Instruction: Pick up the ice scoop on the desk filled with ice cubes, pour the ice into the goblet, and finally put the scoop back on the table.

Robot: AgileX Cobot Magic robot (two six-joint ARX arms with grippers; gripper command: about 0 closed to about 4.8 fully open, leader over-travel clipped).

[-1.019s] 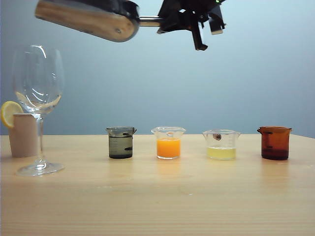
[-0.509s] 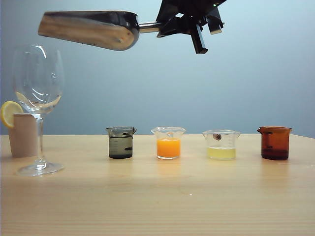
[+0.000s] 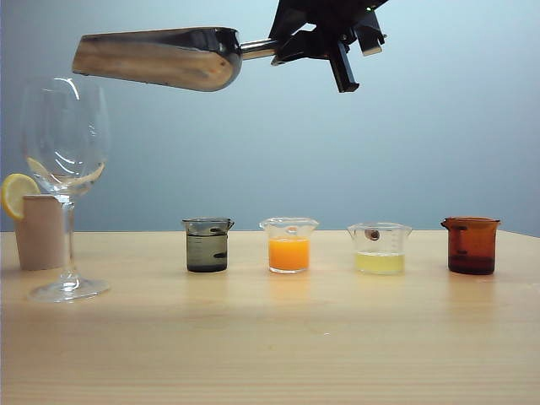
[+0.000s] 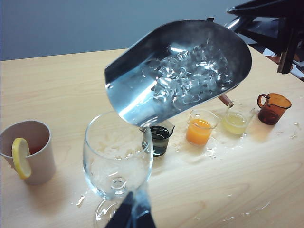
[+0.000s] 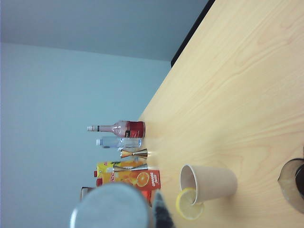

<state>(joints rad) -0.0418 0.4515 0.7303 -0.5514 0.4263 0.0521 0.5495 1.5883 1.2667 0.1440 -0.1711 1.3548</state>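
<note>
My right gripper (image 3: pixel 291 44) is shut on the thin handle of the steel ice scoop (image 3: pixel 156 57) and holds it high in the air. The scoop's mouth points left and dips slightly, above and just right of the goblet (image 3: pixel 66 135). From the left wrist view the ice cubes (image 4: pixel 190 76) lie heaped in the back of the scoop (image 4: pixel 137 90), whose lip hangs over the rim of the empty goblet (image 4: pixel 118 156). My left gripper (image 4: pixel 130 213) sits shut, well above the table, holding nothing. It is outside the exterior view. The goblet stands upright on the table (image 3: pixel 270 337).
A beige cup with a lemon slice (image 3: pixel 38 228) stands behind the goblet. Four small beakers line up to its right: dark grey (image 3: pixel 207 246), orange (image 3: pixel 288 246), pale yellow (image 3: pixel 380 250), brown (image 3: pixel 471 246). Bottles and a juice carton (image 5: pixel 128 178) stand at the table's end.
The scoop's mouth end has dipped from raised to slightly below level, and the scoop sits a little lower and further right. No ice has left it.
</note>
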